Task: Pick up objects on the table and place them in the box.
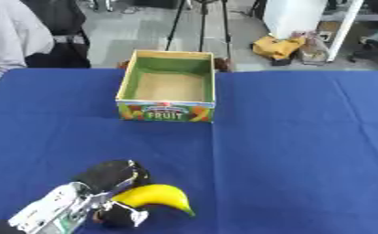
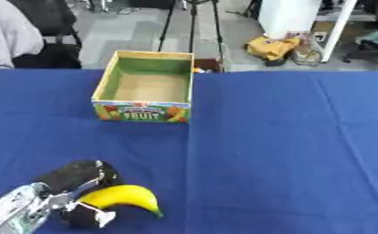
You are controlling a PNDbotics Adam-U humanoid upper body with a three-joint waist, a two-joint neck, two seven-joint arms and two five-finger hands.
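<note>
Left hand [image 1: 116, 180] curled round smooth curved yellow banana [image 1: 154, 195], fingers partly hidden | open cardboard box [image 1: 167, 87], printed front | blue cloth table [image 1: 304, 137]

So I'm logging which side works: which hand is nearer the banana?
Left. The left hand is curled round the banana near the table's front-left; the right hand shows in neither view.

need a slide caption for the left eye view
Left hand curled round a yellow banana on the blue table, the open fruit box standing empty beyond.

Lab or studio: tripod legs [image 1: 200, 23], grey floor, blue-clothed table [image 1: 304, 137], white panel [image 2: 288, 16].
</note>
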